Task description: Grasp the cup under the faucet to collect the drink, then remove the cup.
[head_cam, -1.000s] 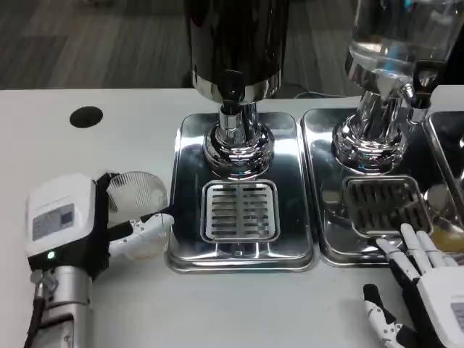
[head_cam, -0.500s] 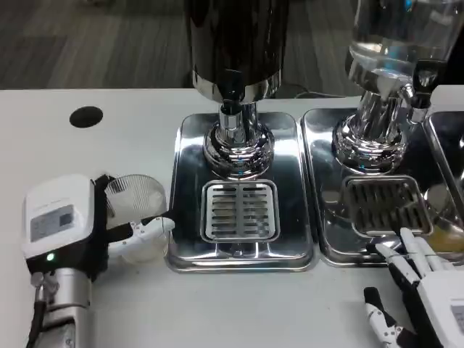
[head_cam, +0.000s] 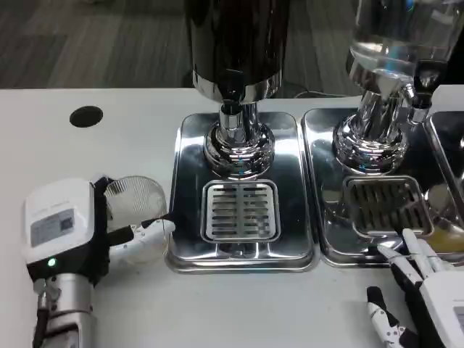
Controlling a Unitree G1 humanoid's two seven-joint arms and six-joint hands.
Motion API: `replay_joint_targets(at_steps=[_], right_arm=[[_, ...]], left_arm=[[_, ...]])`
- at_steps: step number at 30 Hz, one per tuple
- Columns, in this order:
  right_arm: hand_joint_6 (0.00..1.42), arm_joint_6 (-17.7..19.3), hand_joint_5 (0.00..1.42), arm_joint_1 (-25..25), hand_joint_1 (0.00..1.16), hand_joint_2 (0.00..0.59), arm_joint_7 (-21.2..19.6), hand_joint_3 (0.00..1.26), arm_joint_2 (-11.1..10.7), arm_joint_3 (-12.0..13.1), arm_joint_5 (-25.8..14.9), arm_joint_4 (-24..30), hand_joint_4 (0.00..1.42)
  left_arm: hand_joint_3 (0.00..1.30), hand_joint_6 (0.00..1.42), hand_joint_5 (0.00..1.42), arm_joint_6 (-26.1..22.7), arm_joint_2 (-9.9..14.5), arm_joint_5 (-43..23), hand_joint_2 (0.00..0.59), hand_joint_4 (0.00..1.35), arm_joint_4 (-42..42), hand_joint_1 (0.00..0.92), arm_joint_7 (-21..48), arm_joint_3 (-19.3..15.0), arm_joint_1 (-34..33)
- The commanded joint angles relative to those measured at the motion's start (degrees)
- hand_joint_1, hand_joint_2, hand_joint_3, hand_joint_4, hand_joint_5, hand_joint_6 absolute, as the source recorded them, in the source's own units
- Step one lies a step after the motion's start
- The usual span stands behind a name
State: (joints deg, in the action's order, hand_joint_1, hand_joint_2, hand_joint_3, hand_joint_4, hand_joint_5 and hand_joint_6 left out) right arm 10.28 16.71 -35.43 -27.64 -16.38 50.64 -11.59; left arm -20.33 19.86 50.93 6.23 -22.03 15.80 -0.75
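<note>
**Left hand grips cup beside the tray, not yet under the faucet**

Left hand (head_cam: 72,228) at 8 o'clock of the frame, fingers wrapped round the clear cup (head_cam: 138,214); one white finger crosses the cup's front near the tray edge. Grip is from the side, which keeps the cup's mouth open upward for filling. Cup looks upright, ribbed, transparent, seemingly empty. It sits on or just above the white table (head_cam: 87,156); cannot tell if it is lifted.

Cup is just beside the left rim of the left drip tray (head_cam: 185,141), at 9 o'clock from the slotted grate (head_cam: 240,211). The faucet (head_cam: 232,90) hangs above and behind the grate, at roughly 1 o'clock from the cup. So the cup is off to the side of the pour spot. Judgement: grasp done, carry to the grate next; cup must clear the tray's raised rim and end under the spout, or the drink lands on the grate.

Dark dispenser (head_cam: 235,40) stands on a chrome base (head_cam: 238,148) at the back of that tray. Grate in front is there to catch drips.

Right hand (head_cam: 424,290) at 5 o'clock of the frame, fingers spread, holding nothing, fingertips close to the front rim of the second tray (head_cam: 315,145). Judged waiting, kept low and out of the left arm's path.

Second dispenser (head_cam: 395,36), clear body, at 2 o'clock. Dark round hole (head_cam: 86,117) in the table at 10 o'clock, well apart from the cup.
</note>
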Motion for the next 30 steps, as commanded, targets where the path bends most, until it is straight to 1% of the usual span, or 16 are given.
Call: replay_joint_targets(at_steps=[1, 3, 5, 8, 16, 19, 30], right_arm=[[0.26, 0.48, 0.09, 0.28, 0.15, 0.462, -0.78, 0.23, -0.33, 0.57, -0.6, -0.67, 0.0], [0.27, 0.58, 0.09, 0.34, 0.15, 0.462, -0.8, 0.23, -0.39, 0.68, -0.72, -0.74, 0.0], [0.27, 0.64, 0.09, 0.38, 0.14, 0.462, -0.78, 0.23, -0.45, 0.8, -0.8, -0.76, 0.0], [0.27, 0.69, 0.09, 0.42, 0.14, 0.462, -0.72, 0.23, -0.48, 0.9, -0.89, -0.78, 0.0], [0.27, 0.76, 0.09, 0.15, 0.14, 0.467, -0.62, 0.23, -0.44, 0.96, -0.98, -1.12, 0.0], [0.27, 0.77, 0.1, 0.07, 0.15, 0.47, -0.55, 0.23, -0.42, 0.97, -1.0, -1.13, 0.0], [0.27, 0.61, 0.1, -0.15, 0.15, 0.477, -0.4, 0.23, -0.17, 0.78, -0.96, -1.18, 0.0]], left_arm=[[0.86, 1.35, 0.94, 0.67, -0.87, 1.9, 0.01, 0.75, -0.97, 0.723, -3.28, 0.53, 0.26], [0.86, 1.35, 0.95, 0.99, -1.11, 2.11, 0.008, 0.76, -1.07, 0.717, -4.13, 0.56, 0.38], [0.84, 1.35, 0.94, 1.31, -1.29, 2.19, 0.008, 0.74, -1.14, 0.713, -5.16, 0.55, 0.57], [0.82, 1.32, 0.92, 1.73, -1.38, 2.17, 0.016, 0.72, -1.4, 0.706, -6.42, 0.52, 0.87], [0.8, 1.3, 0.9, 2.37, -1.35, 1.48, 0.019, 0.69, -2.38, 0.686, -6.98, -0.04, 0.79], [0.8, 1.3, 0.9, 2.42, -1.51, 1.39, 0.018, 0.69, -2.74, 0.683, -6.82, -0.08, 0.53], [0.8, 1.3, 0.9, 1.69, -2.04, 2.93, 0.025, 0.69, -2.08, 0.668, -3.84, 1.99, -3.43]])
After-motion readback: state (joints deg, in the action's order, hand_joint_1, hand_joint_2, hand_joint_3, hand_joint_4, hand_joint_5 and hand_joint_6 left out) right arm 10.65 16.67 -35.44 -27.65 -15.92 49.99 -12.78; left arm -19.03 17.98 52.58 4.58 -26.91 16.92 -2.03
